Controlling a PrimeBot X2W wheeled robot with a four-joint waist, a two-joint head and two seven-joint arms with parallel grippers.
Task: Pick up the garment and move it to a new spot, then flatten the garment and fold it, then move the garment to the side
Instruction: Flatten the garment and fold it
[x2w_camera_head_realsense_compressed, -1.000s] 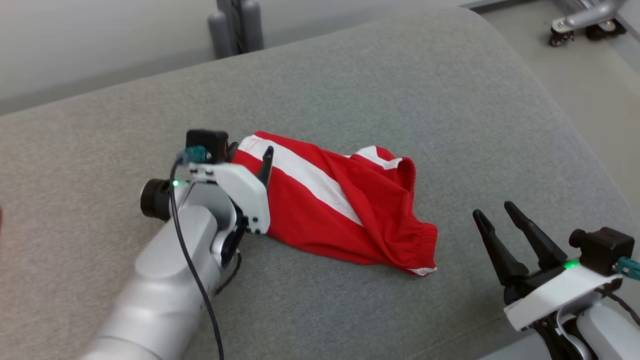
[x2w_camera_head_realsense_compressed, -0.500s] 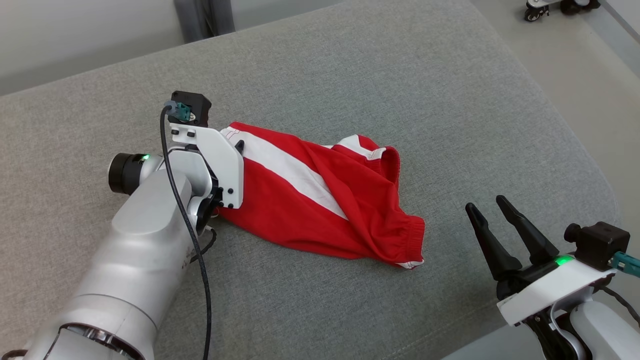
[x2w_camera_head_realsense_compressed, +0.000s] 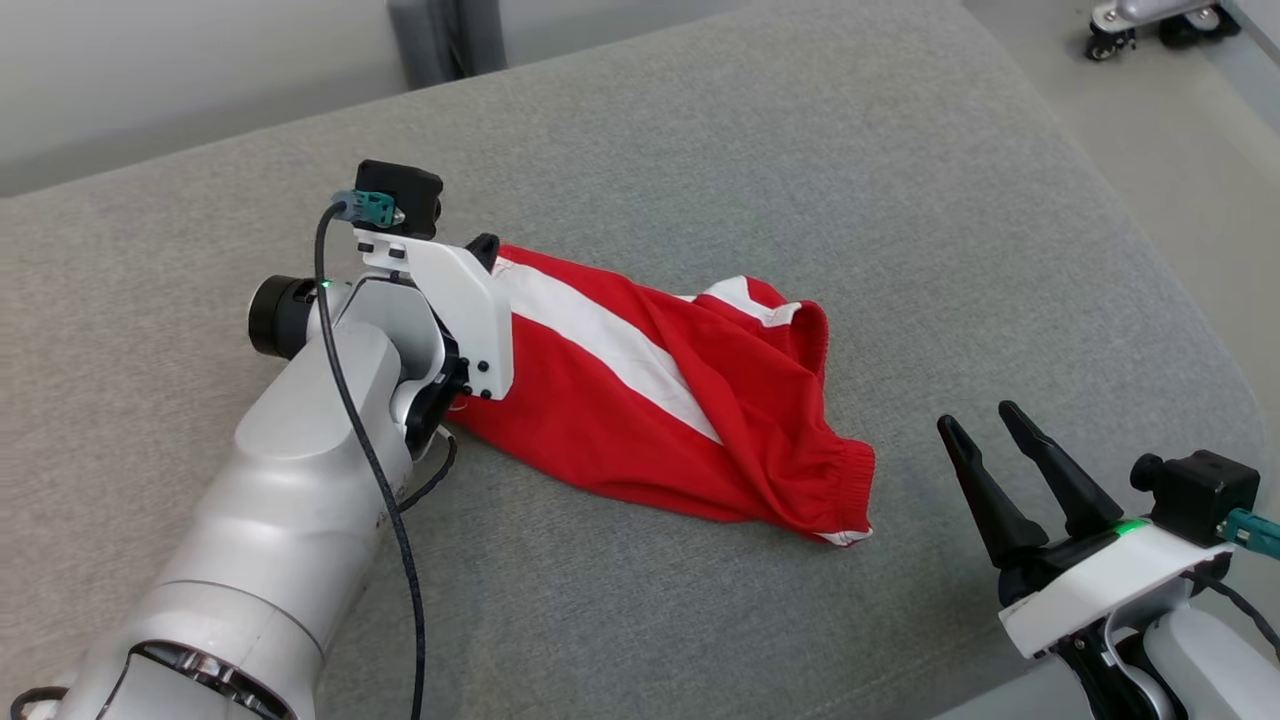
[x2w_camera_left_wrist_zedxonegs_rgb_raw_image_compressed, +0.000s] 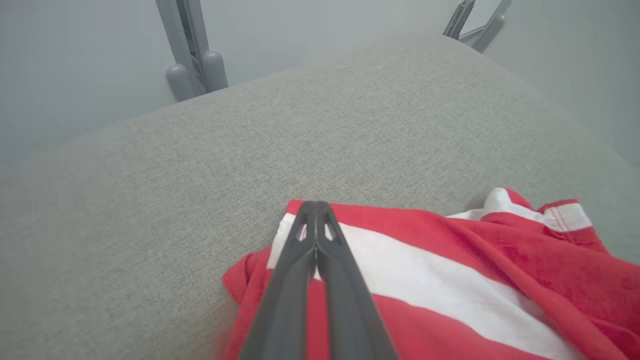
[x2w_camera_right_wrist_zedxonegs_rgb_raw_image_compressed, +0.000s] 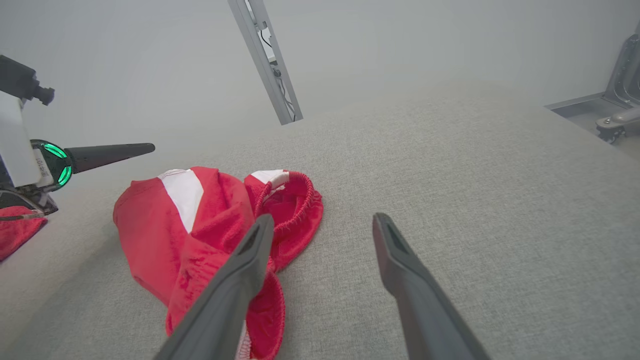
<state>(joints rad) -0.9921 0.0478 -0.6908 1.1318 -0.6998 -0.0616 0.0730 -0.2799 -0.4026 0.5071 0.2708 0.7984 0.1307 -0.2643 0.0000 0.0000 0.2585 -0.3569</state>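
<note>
The garment (x2w_camera_head_realsense_compressed: 640, 400), red shorts with a white stripe, lies crumpled on the grey cushion (x2w_camera_head_realsense_compressed: 700, 150). My left gripper (x2w_camera_head_realsense_compressed: 485, 245) is at its upper-left corner, and the white wrist covers the cloth's left edge. In the left wrist view the left gripper (x2w_camera_left_wrist_zedxonegs_rgb_raw_image_compressed: 314, 210) is shut, its fingers lying over the striped corner of the garment (x2w_camera_left_wrist_zedxonegs_rgb_raw_image_compressed: 450, 280); no cloth shows pinched between them. From the right wrist, the left gripper (x2w_camera_right_wrist_zedxonegs_rgb_raw_image_compressed: 150, 147) hangs just above the garment (x2w_camera_right_wrist_zedxonegs_rgb_raw_image_compressed: 150, 230). My right gripper (x2w_camera_head_realsense_compressed: 977, 418) is open and empty, right of the waistband (x2w_camera_head_realsense_compressed: 845, 480), with nothing between the right gripper's (x2w_camera_right_wrist_zedxonegs_rgb_raw_image_compressed: 322, 219) fingers.
The cushion's rounded edge (x2w_camera_head_realsense_compressed: 1180, 330) drops to pale floor on the right. A grey metal post (x2w_camera_head_realsense_compressed: 440, 40) stands behind the cushion. A wheeled base (x2w_camera_head_realsense_compressed: 1130, 25) sits at the far right corner.
The left gripper has closed from open to shut at the garment's upper-left corner. The head camera shifted, so the whole picture moved. The right gripper stays open.
</note>
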